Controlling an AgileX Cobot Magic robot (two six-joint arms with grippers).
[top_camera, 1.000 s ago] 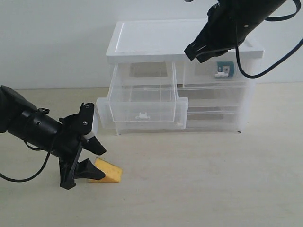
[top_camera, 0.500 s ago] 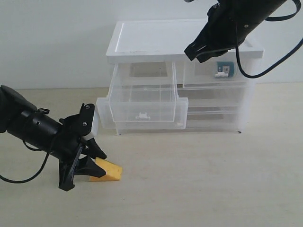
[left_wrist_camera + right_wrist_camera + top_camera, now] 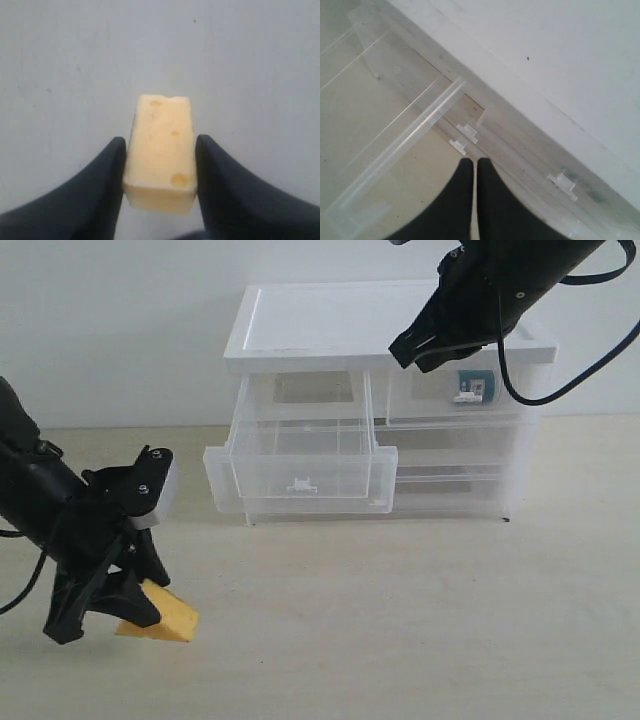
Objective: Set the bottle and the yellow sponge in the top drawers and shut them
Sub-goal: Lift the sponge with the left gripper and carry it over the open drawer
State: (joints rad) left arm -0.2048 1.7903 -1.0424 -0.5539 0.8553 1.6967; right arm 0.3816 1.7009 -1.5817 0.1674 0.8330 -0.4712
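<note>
Pale desk [image 3: 420,620] holds the drawer unit [image 3: 390,335]. In front of it, the left claw [image 3: 135,600] squeezes the yellow sponge [image 3: 165,618]. The right claw [image 3: 410,348] hangs above it, pinched closed, empty. The bottle [image 3: 470,386] sits inside it. Squishy sponge could slip out when lifted.

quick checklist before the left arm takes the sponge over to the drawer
1. The yellow sponge sits between the left gripper fingers, both sides touching: ok
2. Sponge lifted clear of the table: cannot tell
3. The left top drawer is pulled open with nothing seen inside: ok
4. The right gripper is shut and sits high, to the right of the open drawer: ok
5. The bottle is inside the right top drawer, and that drawer is closed: ok
</note>
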